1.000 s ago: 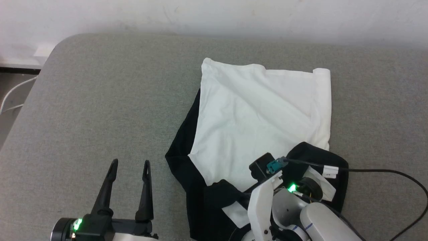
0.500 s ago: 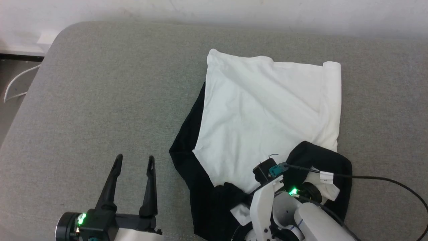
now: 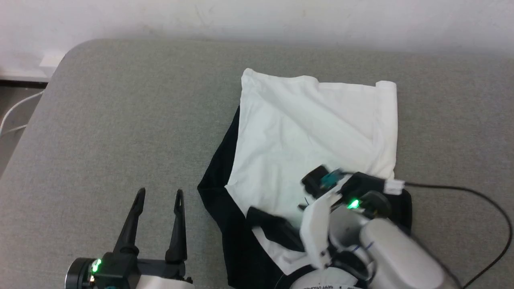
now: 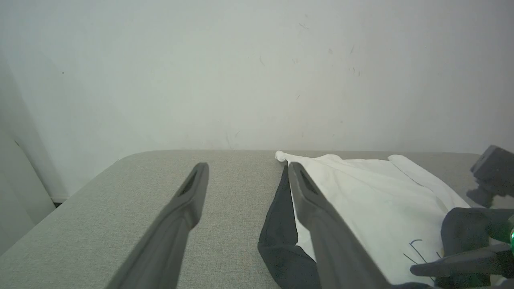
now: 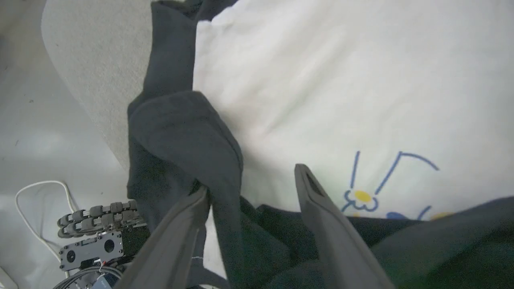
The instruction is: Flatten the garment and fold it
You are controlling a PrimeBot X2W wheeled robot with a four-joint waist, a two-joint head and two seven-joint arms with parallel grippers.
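The garment [image 3: 313, 132] lies on the grey padded table, white body spread out, one black sleeve [image 3: 219, 192] along its left edge. My right arm's wrist [image 3: 345, 204] hangs over its near end and hides the fingers there. In the right wrist view my right gripper [image 5: 251, 178] is open over the white body, with a folded black sleeve [image 5: 184, 132] lying against its left finger and a small blue and yellow print [image 5: 361, 196] beside its right finger. My left gripper [image 3: 160, 193] is held open above bare table left of the garment [image 4: 361, 196]; its fingertips [image 4: 247, 166] hold nothing.
The table [image 3: 120, 120] has a rounded far-left corner and meets a white wall [image 3: 257, 16]. A black cable [image 3: 474, 192] runs right from my right wrist. A white cord [image 3: 12, 116] lies on the floor at left. My base [image 5: 92, 237] shows beyond the table's near edge.
The head camera shifted and came back. My right wrist has moved farther over the white body, and the black fabric under it has shifted. The left gripper has barely moved.
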